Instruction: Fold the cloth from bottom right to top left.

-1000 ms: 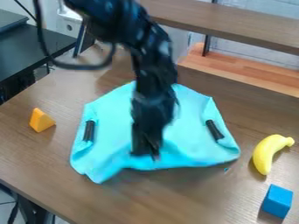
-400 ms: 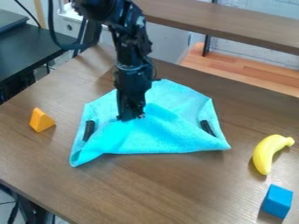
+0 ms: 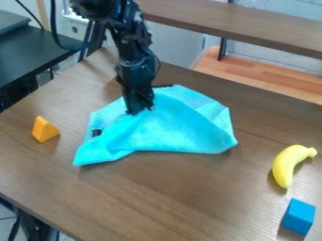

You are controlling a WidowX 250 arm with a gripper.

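Observation:
The black gripper [image 3: 140, 112] hangs over the upper left part of the turquoise cloth [image 3: 179, 134], pinching a bit of it. From the gripper the fabric slopes down in a raised fold toward the lower right. The cloth's front edge lies folded over, with one corner pointing to the lower left and a rounded one at the right. A small dark object [image 3: 97, 132] peeks out at the cloth's left side, partly covered by the fold.
An orange wedge [image 3: 44, 129] sits left of the cloth. At the right are a yellow banana [image 3: 288, 164] and, nearer the front, a blue block [image 3: 299, 216]. A raised shelf [image 3: 252, 28] runs along the back.
The gripper has moved back and slightly left, drawing the cloth's front edge back with it. The dark piece on the right has become covered, and the left one mostly so.

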